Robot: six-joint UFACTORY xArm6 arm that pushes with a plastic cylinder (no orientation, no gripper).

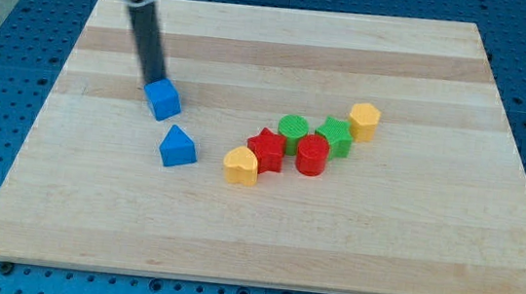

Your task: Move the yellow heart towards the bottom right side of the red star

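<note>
The yellow heart (239,165) lies on the wooden board, touching the lower left side of the red star (266,149). My tip (155,81) is at the upper left of the board, right at the top left edge of the blue cube (162,99). It is well to the left of the yellow heart and the red star. A blue triangular block (178,147) lies between my tip and the yellow heart.
A red cylinder (312,155), a green cylinder (293,130), a green star (335,136) and a yellow hexagon (365,121) run in a row up to the right of the red star. The board (263,235) rests on a blue pegboard table.
</note>
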